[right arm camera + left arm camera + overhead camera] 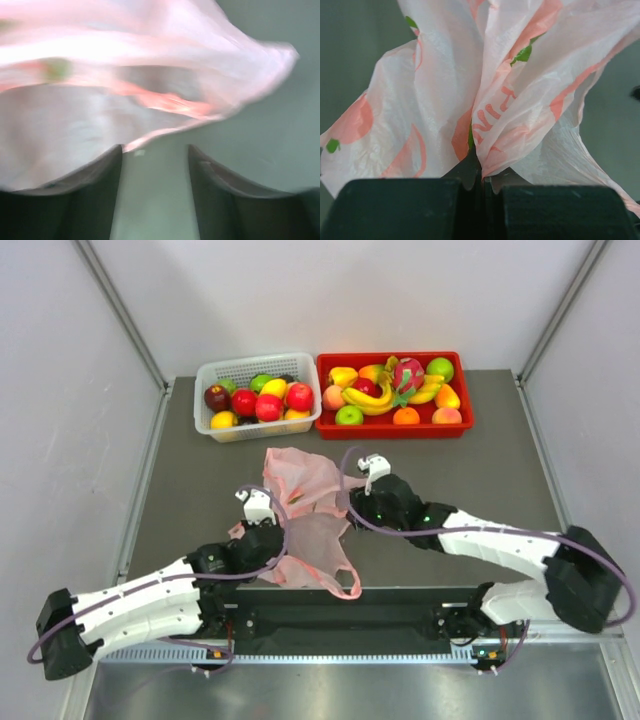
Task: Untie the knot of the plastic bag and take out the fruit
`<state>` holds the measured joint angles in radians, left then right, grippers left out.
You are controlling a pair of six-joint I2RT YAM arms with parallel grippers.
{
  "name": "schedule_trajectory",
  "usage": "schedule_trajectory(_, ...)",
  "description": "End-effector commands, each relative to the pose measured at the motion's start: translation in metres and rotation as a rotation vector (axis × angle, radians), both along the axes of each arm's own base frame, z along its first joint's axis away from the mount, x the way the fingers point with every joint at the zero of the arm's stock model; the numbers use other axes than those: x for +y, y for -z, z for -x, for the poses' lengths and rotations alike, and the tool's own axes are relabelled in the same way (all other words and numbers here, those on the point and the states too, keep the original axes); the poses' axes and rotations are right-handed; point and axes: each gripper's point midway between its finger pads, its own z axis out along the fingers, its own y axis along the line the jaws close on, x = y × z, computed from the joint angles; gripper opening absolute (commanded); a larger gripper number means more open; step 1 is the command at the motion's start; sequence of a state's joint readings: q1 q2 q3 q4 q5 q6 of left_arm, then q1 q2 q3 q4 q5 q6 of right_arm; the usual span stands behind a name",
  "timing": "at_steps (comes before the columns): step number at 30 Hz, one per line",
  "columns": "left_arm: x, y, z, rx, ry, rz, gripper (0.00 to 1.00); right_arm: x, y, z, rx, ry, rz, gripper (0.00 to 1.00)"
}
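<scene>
I am viewing a dark grey table (500,465) that is sitting inside plain pale walls (330,290), with metal struts (118,308) running up the back corners. The plastic bag (312,510) is lying crumpled on the table's near middle, between the two arms. The left gripper (481,175) is pinching a fold of the bag, its jaws pressing together on the film. The right gripper (155,150) is standing with its jaws apart and bare table showing between them, gripping nothing. The bag's edge is hanging just ahead of its fingers, blurred. I am unable to pick out the knot. The fruit (365,400) is resting at the table's far edge, filling a red tray (400,431) and a white basket (255,430) that are sitting side by side.
</scene>
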<state>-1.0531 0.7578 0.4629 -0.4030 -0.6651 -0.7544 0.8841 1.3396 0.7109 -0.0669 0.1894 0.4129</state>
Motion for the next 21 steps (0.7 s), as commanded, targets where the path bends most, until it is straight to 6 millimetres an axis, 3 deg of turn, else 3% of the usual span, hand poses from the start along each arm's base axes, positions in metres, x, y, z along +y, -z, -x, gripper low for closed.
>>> schedule_trajectory(1, -0.022, -0.015, -0.005, -0.042, 0.06, 0.073, 0.0, 0.031, -0.053, 0.029, -0.055, -0.204, -0.188, 0.45)
schedule_trajectory(2, -0.024, -0.017, -0.005, -0.045, 0.066, 0.076, 0.0, 0.04, -0.062, 0.036, -0.072, -0.258, -0.233, 0.38)
schedule_trajectory(3, -0.026, -0.019, -0.006, -0.051, 0.075, 0.078, 0.0, 0.044, -0.067, 0.043, -0.075, -0.289, -0.254, 0.24)
schedule_trajectory(6, -0.032, -0.03, -0.01, -0.082, 0.086, 0.095, 0.0, 0.056, -0.074, 0.047, -0.114, -0.331, -0.29, 0.0)
schedule_trajectory(8, -0.035, -0.037, -0.012, -0.098, 0.089, 0.105, 0.0, 0.065, -0.067, 0.047, -0.119, -0.345, -0.294, 0.0)
schedule_trajectory(9, -0.036, -0.043, -0.014, -0.109, 0.091, 0.107, 0.0, 0.074, -0.078, 0.041, -0.168, -0.344, -0.339, 0.0)
schedule_trajectory(11, -0.04, -0.054, -0.017, -0.127, 0.093, 0.116, 0.0, 0.086, -0.069, 0.042, -0.182, -0.34, -0.355, 0.0)
schedule_trajectory(12, -0.041, -0.056, -0.019, -0.134, 0.096, 0.107, 0.0, 0.095, -0.085, 0.036, -0.248, -0.331, -0.42, 0.0)
schedule_trajectory(13, -0.042, -0.059, -0.019, -0.138, 0.1, 0.107, 0.0, 0.1, -0.075, 0.031, -0.257, -0.305, -0.402, 0.0)
schedule_trajectory(17, -0.046, -0.077, -0.023, -0.164, 0.104, 0.114, 0.0, 0.13, -0.079, 0.022, -0.321, -0.276, -0.454, 0.0)
schedule_trajectory(21, -0.045, -0.088, -0.023, -0.179, 0.113, 0.114, 0.0, 0.144, -0.077, -0.004, -0.38, -0.155, -0.488, 0.0)
